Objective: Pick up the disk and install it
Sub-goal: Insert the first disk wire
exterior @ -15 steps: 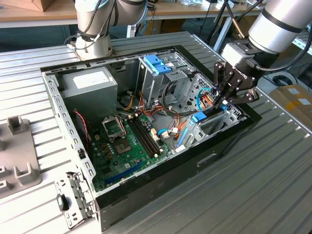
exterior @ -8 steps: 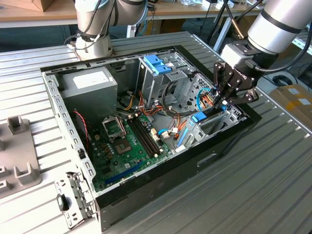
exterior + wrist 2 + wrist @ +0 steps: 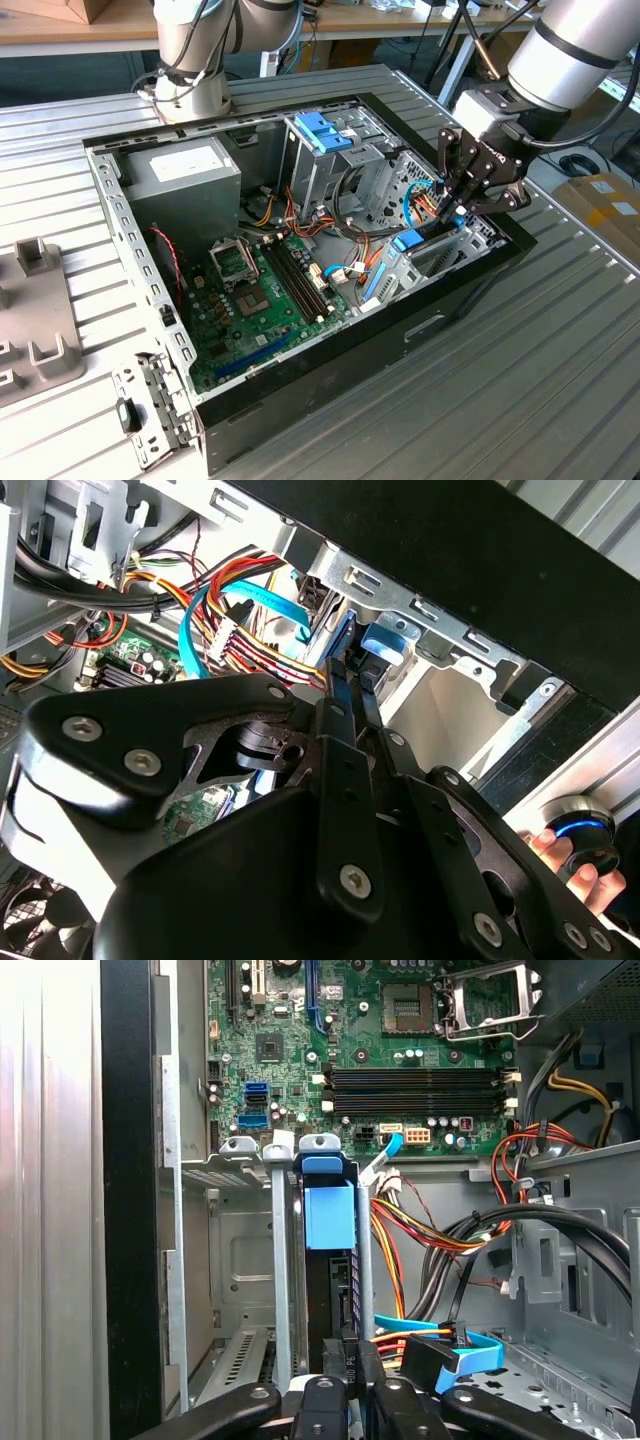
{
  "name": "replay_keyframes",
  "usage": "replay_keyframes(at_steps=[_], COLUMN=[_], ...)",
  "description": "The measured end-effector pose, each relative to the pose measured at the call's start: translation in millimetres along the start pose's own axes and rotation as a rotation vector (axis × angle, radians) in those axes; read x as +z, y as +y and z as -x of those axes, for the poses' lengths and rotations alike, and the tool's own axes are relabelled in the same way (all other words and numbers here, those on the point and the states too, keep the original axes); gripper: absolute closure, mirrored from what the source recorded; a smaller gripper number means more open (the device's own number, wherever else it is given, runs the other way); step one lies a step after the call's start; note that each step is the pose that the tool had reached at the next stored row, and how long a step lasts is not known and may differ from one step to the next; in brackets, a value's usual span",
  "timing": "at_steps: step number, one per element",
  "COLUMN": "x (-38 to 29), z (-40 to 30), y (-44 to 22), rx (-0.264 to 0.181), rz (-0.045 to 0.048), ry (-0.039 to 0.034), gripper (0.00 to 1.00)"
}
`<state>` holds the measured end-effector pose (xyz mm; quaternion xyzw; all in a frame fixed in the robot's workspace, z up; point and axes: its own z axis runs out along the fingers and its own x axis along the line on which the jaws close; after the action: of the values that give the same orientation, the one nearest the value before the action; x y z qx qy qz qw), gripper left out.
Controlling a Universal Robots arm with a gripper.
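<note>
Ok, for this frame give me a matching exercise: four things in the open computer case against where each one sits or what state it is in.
Things:
1. disk
2. gripper
3. power-supply box
4. processor socket

Places or states:
A. on the green motherboard, open and empty
B. standing on edge in a bay slot, blue carrier end showing
C. in the case corner nearest the arm's base
D. lowered over the drive bay, fingers closed on the disk's edge

Pairs: 1-B, 2-D, 3-C, 4-A
</note>
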<state>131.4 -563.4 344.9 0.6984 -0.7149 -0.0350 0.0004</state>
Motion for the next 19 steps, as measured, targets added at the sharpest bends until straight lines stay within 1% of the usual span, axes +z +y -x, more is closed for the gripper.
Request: replay_keyframes(at_steps=[9, 19], x=[-2.6, -1.6], z=[0.1, 0.1], y=[0.1, -1.4], rx=[0.000, 0.000], rz=[0.0000, 0.0005], ry=[0.0002, 0.0001], gripper=[0.83, 0.83])
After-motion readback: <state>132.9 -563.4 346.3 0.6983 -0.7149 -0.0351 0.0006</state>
